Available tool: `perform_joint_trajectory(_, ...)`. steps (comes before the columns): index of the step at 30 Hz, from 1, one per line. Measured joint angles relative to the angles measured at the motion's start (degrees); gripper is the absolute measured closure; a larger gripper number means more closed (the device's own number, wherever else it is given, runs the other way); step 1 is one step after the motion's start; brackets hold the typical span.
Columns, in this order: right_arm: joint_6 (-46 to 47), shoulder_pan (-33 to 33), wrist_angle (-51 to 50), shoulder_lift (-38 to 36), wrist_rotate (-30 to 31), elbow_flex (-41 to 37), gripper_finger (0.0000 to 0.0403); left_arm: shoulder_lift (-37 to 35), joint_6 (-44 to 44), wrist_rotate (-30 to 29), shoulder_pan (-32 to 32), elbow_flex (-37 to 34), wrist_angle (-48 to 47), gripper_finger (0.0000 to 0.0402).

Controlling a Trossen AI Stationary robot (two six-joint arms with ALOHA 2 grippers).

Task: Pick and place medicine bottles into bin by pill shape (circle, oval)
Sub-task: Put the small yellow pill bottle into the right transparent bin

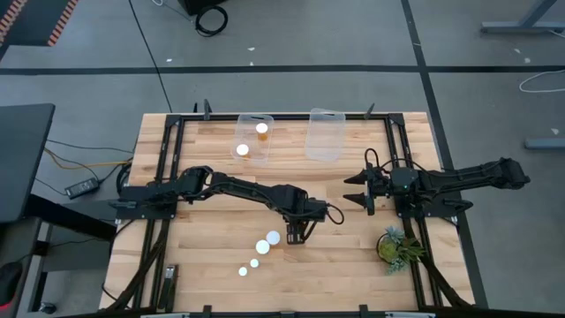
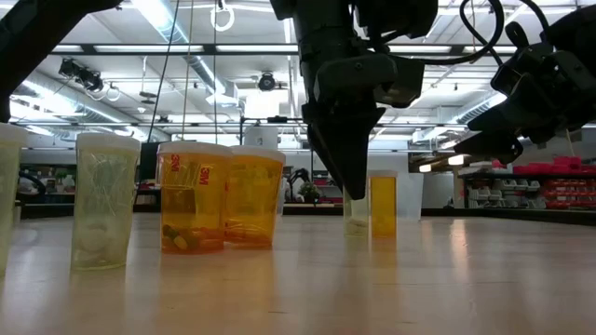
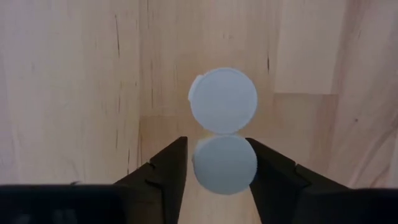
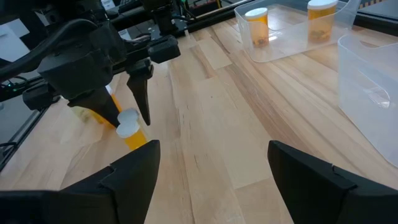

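A white-capped bottle (image 3: 224, 164) stands on the table (image 1: 212, 256) between the fingers (image 3: 163, 168) of the left gripper (image 1: 295, 235), which is lowered over it near the table's middle front; the jaws sit a little wider than the cap, flanking it on both sides without clearly pressing it. Just beside it, touching cap to cap in the left wrist view, stands a second bottle (image 3: 223, 100). In the high view, a line of white caps runs from the gripper toward the front left: two large caps (image 1: 264, 246), then two small ones. At the back, the left bin (image 1: 252, 140) holds two bottles (image 1: 261, 129) (image 1: 241, 151), and the right bin (image 1: 325, 134) stands just beside it. The right gripper (image 1: 359, 189) hangs above the table's right side with its jaws wide apart, holding nothing. A small plant (image 1: 395, 246) sits near the right front edge.
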Motion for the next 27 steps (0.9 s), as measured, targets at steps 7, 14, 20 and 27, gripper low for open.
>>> perform_joint_trajectory(7,0.0,0.0,0.0,0.0,0.0,0.0,0.0098,0.0,0.3,0.0,0.1,0.0,-0.7,0.0272)
perform_joint_trajectory(14,0.0,0.0,0.0,0.0,0.0,0.0,0.0098,-0.1,0.4,0.0,0.6,0.0,-1.5,0.0277)
perform_joint_trajectory(20,0.0,0.0,0.0,0.0,0.0,0.0,0.0098,-0.7,1.8,0.0,1.7,0.0,-2.5,0.0278)
perform_joint_trajectory(27,0.0,0.0,0.0,0.0,0.0,0.0,0.0098,-3.0,2.5,-0.4,5.0,0.0,-2.7,0.0276)
